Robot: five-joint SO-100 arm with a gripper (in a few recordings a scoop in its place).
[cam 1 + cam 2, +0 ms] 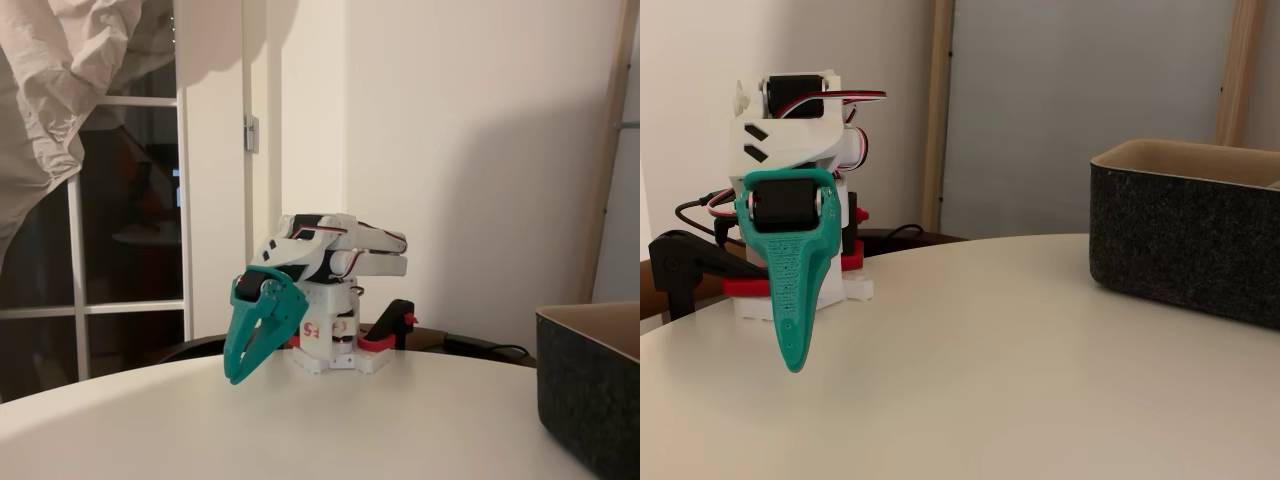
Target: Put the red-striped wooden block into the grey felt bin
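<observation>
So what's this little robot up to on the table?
Nothing is being handled at the moment. The small white arm sits folded at the back of the round white table, its teal gripper pointing forward and slightly down with the fingers together and nothing between them. A grey felt bin stands apart from it at the table's right side in both fixed views.

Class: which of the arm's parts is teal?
The hand, pointing forward over the table; the arm's body is white and its base clamp is red and black.
</observation>
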